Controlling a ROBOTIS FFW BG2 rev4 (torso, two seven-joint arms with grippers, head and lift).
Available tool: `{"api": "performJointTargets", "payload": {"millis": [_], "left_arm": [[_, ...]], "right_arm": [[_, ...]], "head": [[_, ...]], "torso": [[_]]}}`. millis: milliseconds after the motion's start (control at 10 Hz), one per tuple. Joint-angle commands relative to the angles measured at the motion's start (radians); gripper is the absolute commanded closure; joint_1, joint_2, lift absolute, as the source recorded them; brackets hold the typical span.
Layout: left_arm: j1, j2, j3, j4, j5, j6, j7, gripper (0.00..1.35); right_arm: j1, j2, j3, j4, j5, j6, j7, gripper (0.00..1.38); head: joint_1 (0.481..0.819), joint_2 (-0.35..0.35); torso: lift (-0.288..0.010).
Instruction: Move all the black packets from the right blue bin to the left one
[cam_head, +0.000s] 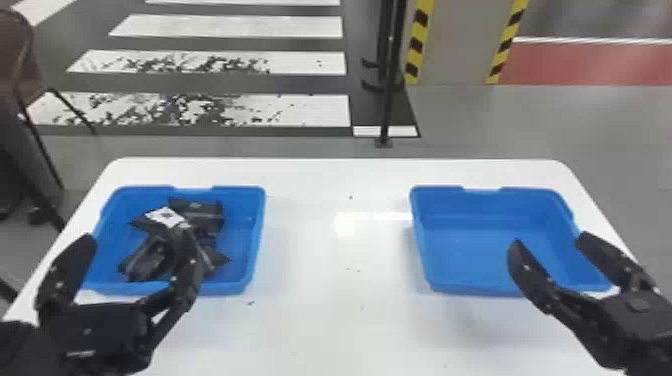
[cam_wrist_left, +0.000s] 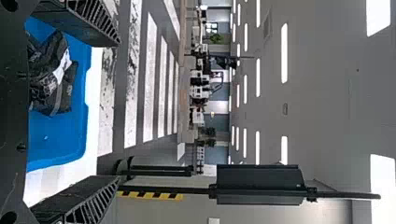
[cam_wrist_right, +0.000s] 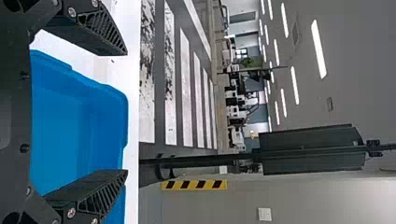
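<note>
Several black packets (cam_head: 200, 215) lie piled in the left blue bin (cam_head: 257, 235), one with a white label on top. My left gripper (cam_head: 142, 255) stands open at that bin's near edge, its fingers spread with nothing held. In the left wrist view the packets (cam_wrist_left: 53, 79) rest in the blue bin (cam_wrist_left: 70, 142), beyond my open left gripper (cam_wrist_left: 116, 114). Over the near right part of the right blue bin (cam_head: 465, 255), which holds no packets, my right gripper (cam_head: 547, 240) is open. The right wrist view has this bin (cam_wrist_right: 60, 135) between the spread fingers of my right gripper (cam_wrist_right: 126, 112).
Both bins stand on a white table (cam_head: 335, 250), with a wide strip of tabletop between them. Past the table's far edge is a black post (cam_head: 387, 100) on the floor, and a chair (cam_head: 25, 65) stands off to the left.
</note>
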Motion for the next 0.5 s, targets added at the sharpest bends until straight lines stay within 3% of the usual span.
{"api": "performJointTargets", "payload": {"millis": [0,400], "left_arm": [[-0.002,0.001,-0.003,0.000,0.000,-0.002,0.000,0.00],[0.005,0.001,-0.003,0.000,0.006,0.000,0.000,0.00]], "right_arm": [[0.002,0.002,0.000,-0.006,0.000,0.000,0.000,0.14],[0.007,0.003,0.000,-0.016,0.000,0.000,-0.001,0.14]], "head": [[0.695,-0.009],[0.695,-0.009]], "torso": [[-0.140],[-0.140]]}}
